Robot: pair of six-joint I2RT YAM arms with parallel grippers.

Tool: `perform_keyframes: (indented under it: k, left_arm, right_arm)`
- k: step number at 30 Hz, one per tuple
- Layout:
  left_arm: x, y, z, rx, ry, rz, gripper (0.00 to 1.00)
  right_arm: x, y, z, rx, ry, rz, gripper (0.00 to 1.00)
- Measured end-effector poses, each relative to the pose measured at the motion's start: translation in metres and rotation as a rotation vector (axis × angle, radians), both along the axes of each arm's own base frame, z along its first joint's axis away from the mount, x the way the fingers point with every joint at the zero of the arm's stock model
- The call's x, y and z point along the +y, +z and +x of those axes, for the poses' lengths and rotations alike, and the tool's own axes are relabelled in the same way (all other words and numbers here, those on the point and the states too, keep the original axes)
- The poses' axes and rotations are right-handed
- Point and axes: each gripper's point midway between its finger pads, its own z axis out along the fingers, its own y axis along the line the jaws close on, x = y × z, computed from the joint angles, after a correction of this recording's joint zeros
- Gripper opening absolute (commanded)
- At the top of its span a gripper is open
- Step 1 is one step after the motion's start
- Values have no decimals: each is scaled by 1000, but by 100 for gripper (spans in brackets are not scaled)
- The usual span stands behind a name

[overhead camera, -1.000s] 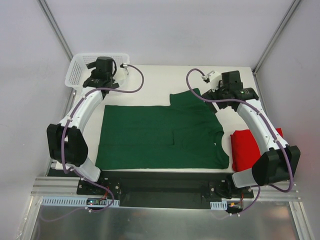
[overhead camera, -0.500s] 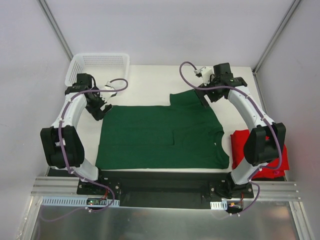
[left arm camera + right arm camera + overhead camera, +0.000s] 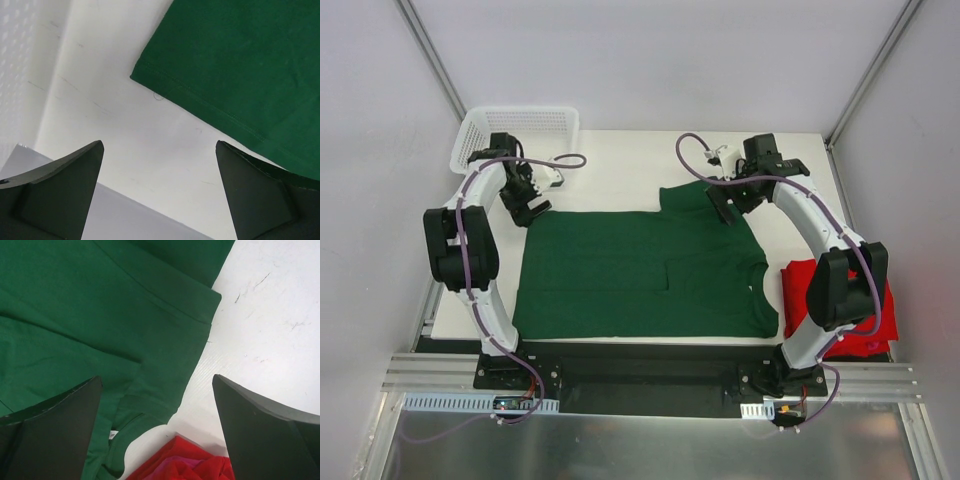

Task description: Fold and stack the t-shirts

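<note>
As you look down from the top camera, a green shirt (image 3: 640, 270) lies spread flat across the middle of the white table (image 3: 620, 160). Its neck opening faces right and one sleeve sticks out along the far edge. A red shirt (image 3: 805, 290) sits just beside it at the table's right edge, partly hidden behind the right arm. A white basket (image 3: 520, 125) stands at the far left corner. The left gripper (image 3: 530, 208) is at the green shirt's far left corner. The right gripper (image 3: 725, 203) is over the far sleeve. From this height you cannot tell whether either one touches the cloth.

Through the left wrist camera, the left gripper (image 3: 159, 145) has its two dark fingers (image 3: 60, 195) spread wide, with nothing between them. The hemmed corner of the green shirt (image 3: 240, 65) fills the upper right of the view. Bare table (image 3: 100, 125) fills the gap between the fingers. A blurred strip of the basket (image 3: 15, 50) shows at the left edge.

Through the right wrist camera, the right gripper (image 3: 156, 377) is also wide open, its fingers (image 3: 265, 435) holding nothing. The green shirt (image 3: 90, 305) covers the left and centre of the view, with a sleeve edge and soft creases showing. A bit of the red shirt (image 3: 185, 462) peeks in at the bottom, close against the green cloth. White table (image 3: 270, 315) shows on the right.
</note>
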Motion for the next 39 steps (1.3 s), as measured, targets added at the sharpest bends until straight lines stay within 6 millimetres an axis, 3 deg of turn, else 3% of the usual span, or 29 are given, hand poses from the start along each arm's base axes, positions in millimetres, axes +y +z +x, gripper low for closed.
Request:
perform_keyframes:
  k: [8,13,24,39]
  left_arm:
    - [-4,-24,13,-6,-178,169,100]
    - [-6,-27,18,-25,-283,218,99]
    - [2,-34,62,-63,-375,282,99]
    - [2,-48,53,-1,-397,273,99]
  right_arm:
    - [-3,1,-4,3,17,-20,96]
    - [-4,1,-5,3,23,-24,96]
    - [-8,-3,-7,10,22,-52,96]
    - [-8,-26,-8,79,27,-76,96]
